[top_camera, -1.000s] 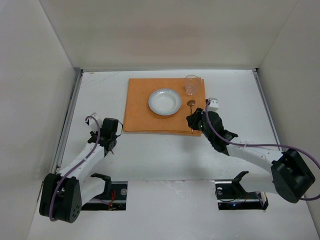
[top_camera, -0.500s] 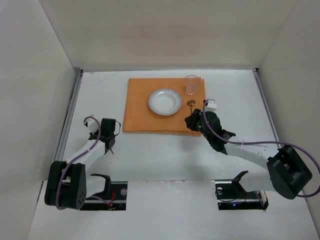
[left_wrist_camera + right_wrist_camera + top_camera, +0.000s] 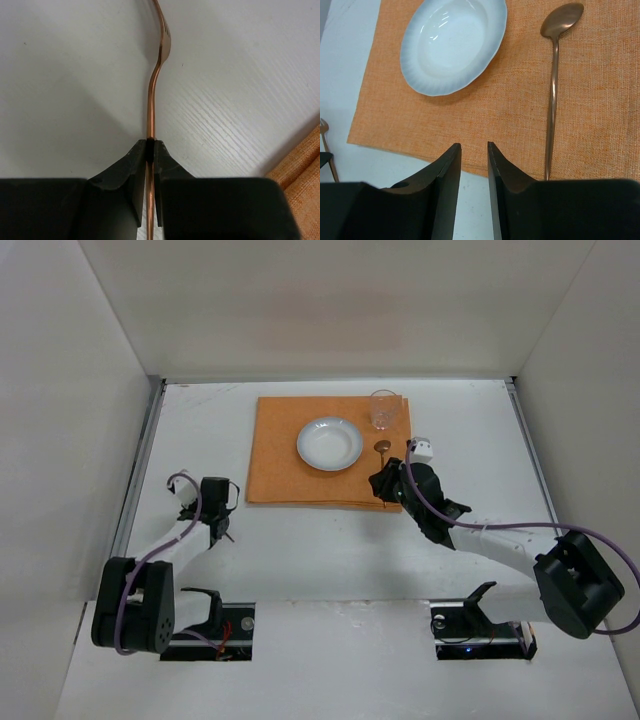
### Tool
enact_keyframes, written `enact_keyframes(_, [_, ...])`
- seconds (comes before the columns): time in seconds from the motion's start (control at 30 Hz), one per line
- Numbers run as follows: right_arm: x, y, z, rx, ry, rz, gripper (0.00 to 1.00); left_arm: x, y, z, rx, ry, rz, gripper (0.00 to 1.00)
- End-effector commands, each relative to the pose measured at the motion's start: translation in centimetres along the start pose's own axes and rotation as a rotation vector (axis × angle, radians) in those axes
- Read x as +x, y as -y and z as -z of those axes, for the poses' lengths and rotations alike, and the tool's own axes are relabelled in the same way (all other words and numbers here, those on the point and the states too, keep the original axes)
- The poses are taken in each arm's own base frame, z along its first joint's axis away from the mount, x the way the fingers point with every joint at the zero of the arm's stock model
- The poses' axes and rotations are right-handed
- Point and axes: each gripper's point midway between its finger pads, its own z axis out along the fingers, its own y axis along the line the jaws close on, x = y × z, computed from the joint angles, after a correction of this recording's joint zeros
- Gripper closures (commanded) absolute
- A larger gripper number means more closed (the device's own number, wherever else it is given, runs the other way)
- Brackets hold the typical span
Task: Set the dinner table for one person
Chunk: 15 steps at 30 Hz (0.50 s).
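Note:
On the white dinner table lies an orange cloth with a pale blue plate, a clear glass and a copper spoon. My left gripper is low over the table, left of the cloth. It is shut on the thin handle of a copper fork, whose head points away from the gripper. My right gripper hangs open and empty over the cloth's near edge. The spoon lies just right of it and the plate lies ahead.
Grey rails run along the table's left and right edges, with white walls beyond. A corner of the cloth shows to the right of the left gripper. The fork's head shows at the left edge of the right wrist view.
The left gripper has closed onto the fork's handle, and its arm has come down a little. The right gripper's jaws have parted slightly wider.

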Motion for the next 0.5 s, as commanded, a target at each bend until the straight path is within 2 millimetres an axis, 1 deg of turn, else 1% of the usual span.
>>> enact_keyframes(0.0, [-1.7,-1.2,0.1,-0.041,0.059,-0.021,0.66,-1.0,0.5,1.0,0.039,0.025,0.004,0.97])
enact_keyframes(0.07, [-1.4,-1.1,-0.1,-0.037,0.044,-0.022,0.67,-2.9,1.7,2.3,0.083,0.069,-0.005,0.98])
enact_keyframes(0.13, [-1.5,-1.2,0.0,-0.038,0.048,-0.014,0.67,-5.4,3.5,4.0,0.145,0.13,-0.02,0.98])
enact_keyframes(0.2, [-1.6,-1.2,0.0,-0.037,0.055,-0.018,0.67,-7.5,6.0,6.0,0.22,0.178,-0.029,0.98])
enact_keyframes(0.27, [-1.4,-1.0,-0.2,-0.036,0.045,-0.024,0.67,-8.6,9.0,7.8,0.308,0.2,-0.06,0.97])
enact_keyframes(0.3, [-1.3,-1.0,-0.1,-0.035,0.043,-0.023,0.67,-9.0,10.7,8.7,0.352,0.208,-0.083,0.97])
enact_keyframes(0.37, [-1.6,-1.0,0.0,-0.035,0.056,-0.024,0.66,-8.6,14.6,10.2,0.468,0.202,-0.129,0.97])
enact_keyframes(0.43, [-1.7,-0.9,0.1,-0.031,0.061,-0.027,0.66,-7.7,18.3,11.0,0.584,0.195,-0.206,0.97])
enact_keyframes(0.47, [-1.7,-0.7,0.0,-0.027,0.061,-0.029,0.66,-6.9,19.9,11.2,0.633,0.193,-0.262,0.97])
